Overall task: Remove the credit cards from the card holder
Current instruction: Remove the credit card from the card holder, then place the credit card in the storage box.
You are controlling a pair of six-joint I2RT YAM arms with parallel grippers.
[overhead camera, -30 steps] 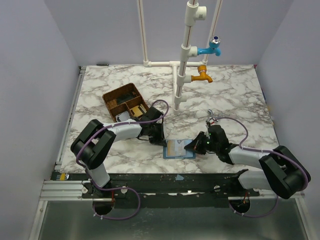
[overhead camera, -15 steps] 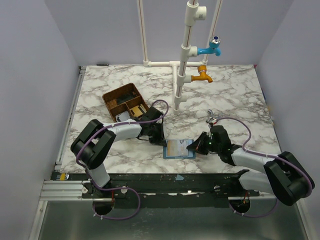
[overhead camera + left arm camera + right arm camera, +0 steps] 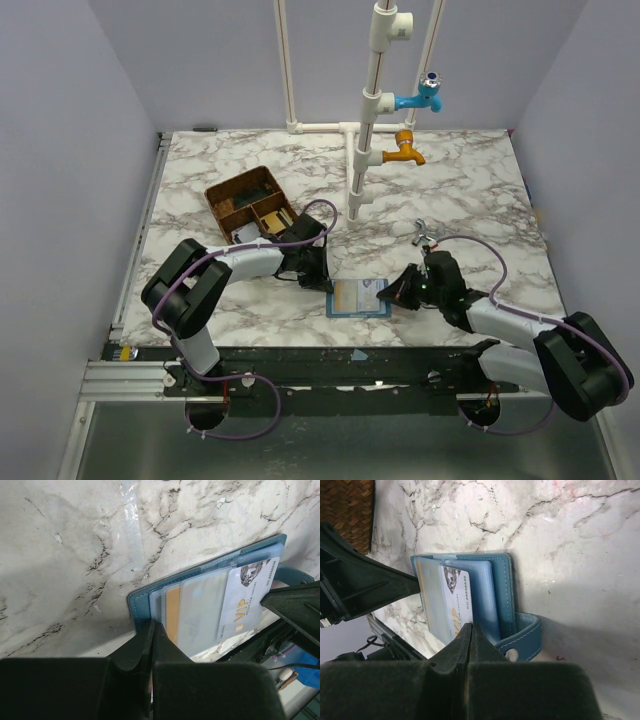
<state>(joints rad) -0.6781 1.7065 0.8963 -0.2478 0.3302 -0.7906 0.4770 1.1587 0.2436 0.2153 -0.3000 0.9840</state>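
Near the table's front edge, between the arms, lies the card holder (image 3: 358, 298), a flat blue stitched-leather sleeve with a snap strap. Glossy pale credit cards (image 3: 240, 600) sit in its clear plastic pockets, one drawn partly out. The left gripper (image 3: 325, 285) and right gripper (image 3: 386, 293) are both closed, with their tips at opposite ends of it. The table (image 3: 470, 200) is shiny, grey-veined white marble; a brown woven tray (image 3: 250, 203) stands further back, with plain lilac walls around

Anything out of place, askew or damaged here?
Nothing stands out. The card holder lies open and flat, one credit card drawn partly out of its sleeve, with the left gripper and right gripper shut at its opposite edges.
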